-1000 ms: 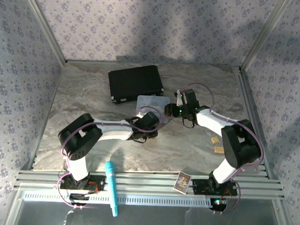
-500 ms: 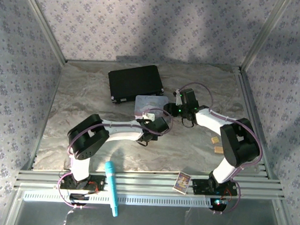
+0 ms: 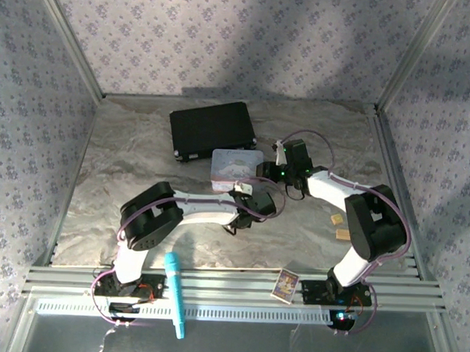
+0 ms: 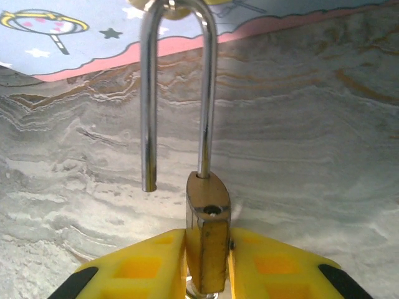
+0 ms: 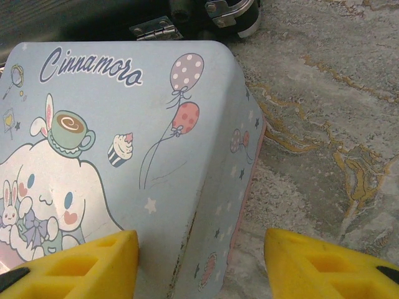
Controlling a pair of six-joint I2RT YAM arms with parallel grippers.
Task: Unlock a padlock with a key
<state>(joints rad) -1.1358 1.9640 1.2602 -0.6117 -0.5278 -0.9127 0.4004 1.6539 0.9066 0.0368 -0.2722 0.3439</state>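
Observation:
In the left wrist view the brass padlock [image 4: 208, 208] stands upright between yellow fingers [image 4: 140, 265], with my left gripper [image 4: 207, 235] shut on its body. Its silvery shackle [image 4: 204, 93] is open, one leg hanging free of the body. The shackle's top is hooked at the edge of the pastel tin box [image 4: 68, 34]. A silvery bit shows under the padlock; I cannot tell if it is the key. In the top view my left gripper [image 3: 244, 190] sits at the box's [image 3: 234, 164] near edge. My right gripper [image 5: 199, 261] stands open, straddling the box's [image 5: 124, 143] corner.
A black case [image 3: 212, 128] lies behind the tin box. Two tan blocks [image 3: 340, 226] lie to the right beside the right arm. A teal pen [image 3: 174, 294] and a small card box [image 3: 286, 285] rest on the front rail. Patterned walls close in the marbled table [image 3: 118, 163].
The left arm has swung right, its wrist moving right and nearer along the box's front edge. The tin box shifted slightly left. The right arm has stayed put.

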